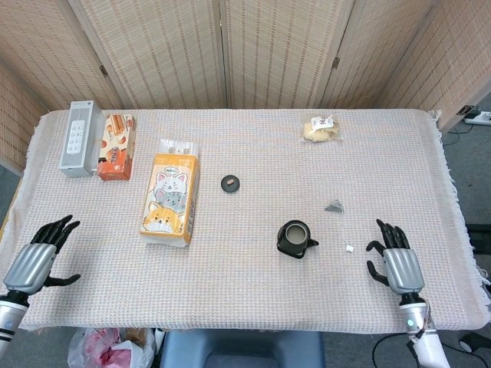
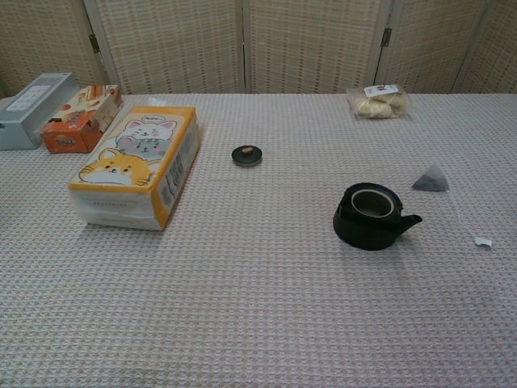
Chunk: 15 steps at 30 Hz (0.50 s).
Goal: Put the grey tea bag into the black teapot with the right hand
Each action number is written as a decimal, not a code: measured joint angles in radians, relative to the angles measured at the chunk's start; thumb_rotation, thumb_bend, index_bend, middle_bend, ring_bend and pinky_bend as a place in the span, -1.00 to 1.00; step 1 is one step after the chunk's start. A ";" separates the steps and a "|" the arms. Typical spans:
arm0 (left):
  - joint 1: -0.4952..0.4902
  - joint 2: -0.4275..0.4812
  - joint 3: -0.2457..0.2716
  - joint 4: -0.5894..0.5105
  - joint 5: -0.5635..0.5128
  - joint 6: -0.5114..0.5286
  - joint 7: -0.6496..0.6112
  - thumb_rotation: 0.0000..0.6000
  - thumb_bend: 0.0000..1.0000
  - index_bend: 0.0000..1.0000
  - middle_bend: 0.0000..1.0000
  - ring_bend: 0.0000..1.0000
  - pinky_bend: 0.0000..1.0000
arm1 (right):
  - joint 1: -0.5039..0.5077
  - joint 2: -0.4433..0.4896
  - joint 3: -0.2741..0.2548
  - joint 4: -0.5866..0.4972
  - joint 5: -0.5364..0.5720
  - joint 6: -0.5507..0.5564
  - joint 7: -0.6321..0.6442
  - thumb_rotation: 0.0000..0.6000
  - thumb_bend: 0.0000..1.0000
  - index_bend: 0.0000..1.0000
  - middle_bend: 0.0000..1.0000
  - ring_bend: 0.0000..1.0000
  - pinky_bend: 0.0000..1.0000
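Right hand [image 1: 399,264] empty, fingers spread, over near-right table edge, near tag [image 1: 349,248], well short of tea bag [image 1: 334,205]. Left hand [image 1: 34,259] empty, fingers apart, at near-left corner. Task barely begun: no grasp yet; reach, pick and drop all left. Tea bag on cloth just beyond and right of teapot [image 1: 294,238], string running to tag. Teapot open, nothing seen inside; lid [image 1: 231,182] lies well apart, further back and left.

Staged indoor test area, not a lived-in room. Woven folding screens [image 1: 230,46] enclose a cloth-covered table [image 1: 253,299] beyond both hands' fingertips. A power strip [image 1: 479,117] lies on grey floor, far right.
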 measured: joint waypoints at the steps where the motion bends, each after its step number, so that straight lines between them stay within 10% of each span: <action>1: -0.002 0.000 0.000 0.002 0.000 -0.003 -0.004 1.00 -0.72 -0.96 -1.00 -1.00 -0.82 | 0.005 -0.005 0.003 0.004 0.007 -0.012 -0.003 1.00 -0.33 -0.10 -0.98 -1.00 -1.00; 15: -0.023 0.002 0.004 0.023 0.002 -0.038 -0.054 1.00 -0.72 -0.96 -1.00 -1.00 -0.82 | 0.058 -0.074 0.044 0.060 0.089 -0.106 -0.052 1.00 -0.33 -0.09 -0.97 -1.00 -1.00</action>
